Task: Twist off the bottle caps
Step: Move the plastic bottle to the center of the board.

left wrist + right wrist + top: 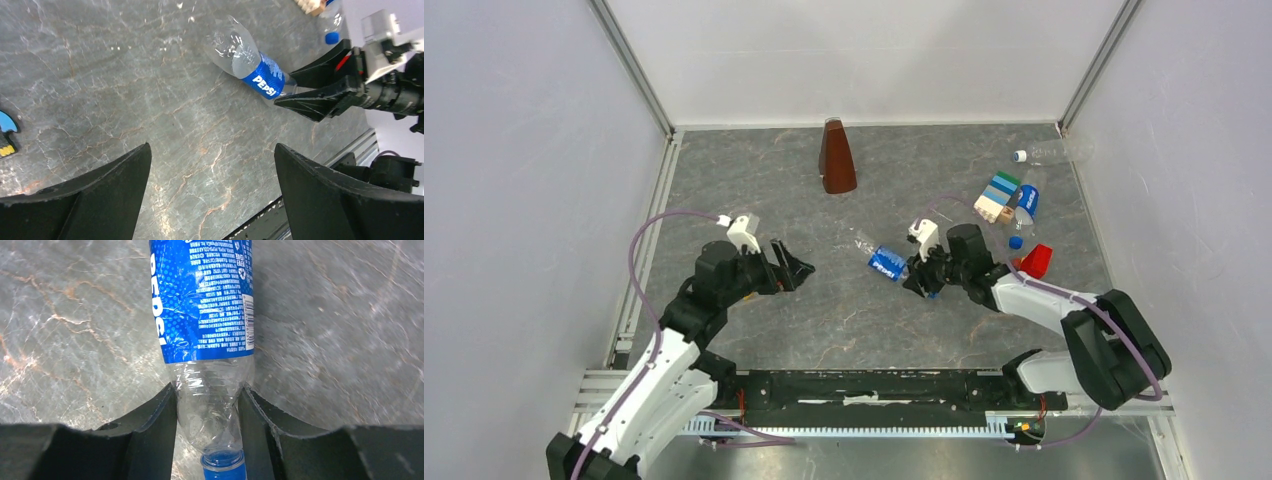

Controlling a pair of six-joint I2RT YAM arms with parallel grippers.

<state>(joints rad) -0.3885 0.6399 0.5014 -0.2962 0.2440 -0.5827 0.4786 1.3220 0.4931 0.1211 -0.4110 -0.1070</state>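
Observed: the labelled bottle [886,263] lies on its side on the table [754,190], between the two arms. Its long axis runs from the clear base, at the far-left end, to the neck at the near-right end, which points toward the right arm.

The right gripper [209,390] is pinching the clear shoulder of this bottle, one finger touching each side. The blue cap [223,465] is on the neck. It sits between the fingers and further back than their tips, so we judge the grip is on the bottle and not on the cap.

The left gripper [794,265] is spread wide and holds nothing. It faces the bottle's base end and stands well apart from it. The bottle lies to its right. We judge that any turning of the cap needs this arm to come across to the body first.

The right wrist view best shows the cap and the finger contact. The left wrist view hides the cap behind the right fingers, but shows the bare table between the left gripper and the bottle.

The unlabelled bottle [1049,153] and the other labelled bottle [1026,200] lie at the far right by the toy blocks [999,197], untouched
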